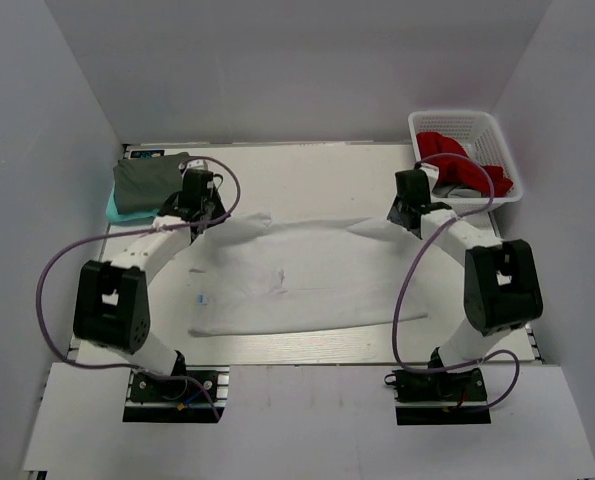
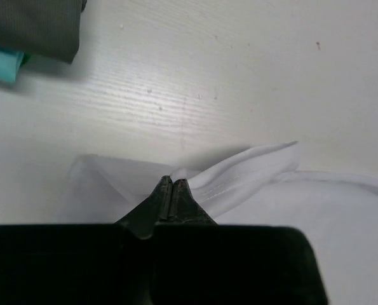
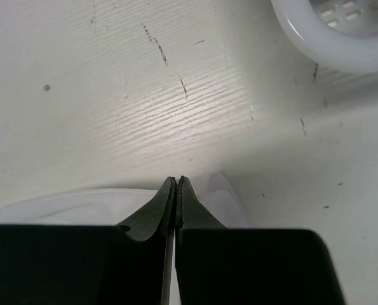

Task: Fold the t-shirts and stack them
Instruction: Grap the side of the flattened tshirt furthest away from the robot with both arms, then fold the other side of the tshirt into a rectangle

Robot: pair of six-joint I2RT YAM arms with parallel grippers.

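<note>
The white t-shirt (image 1: 297,280) lies spread across the middle of the table, with a small label near its left edge. My left gripper (image 1: 205,218) is shut on the shirt's far left corner; the left wrist view shows its tips (image 2: 172,184) pinching a hemmed fold of white cloth (image 2: 252,171). My right gripper (image 1: 409,215) is shut on the far right corner; its tips (image 3: 176,184) hold thin white cloth (image 3: 223,197). A folded dark grey t-shirt (image 1: 147,180) lies on a teal t-shirt (image 1: 114,206) at the far left, both also in the left wrist view (image 2: 36,25).
A white plastic basket (image 1: 464,128) with red and grey clothes stands at the far right corner, close to the right gripper; its rim shows in the right wrist view (image 3: 328,44). Grey walls enclose the table on three sides.
</note>
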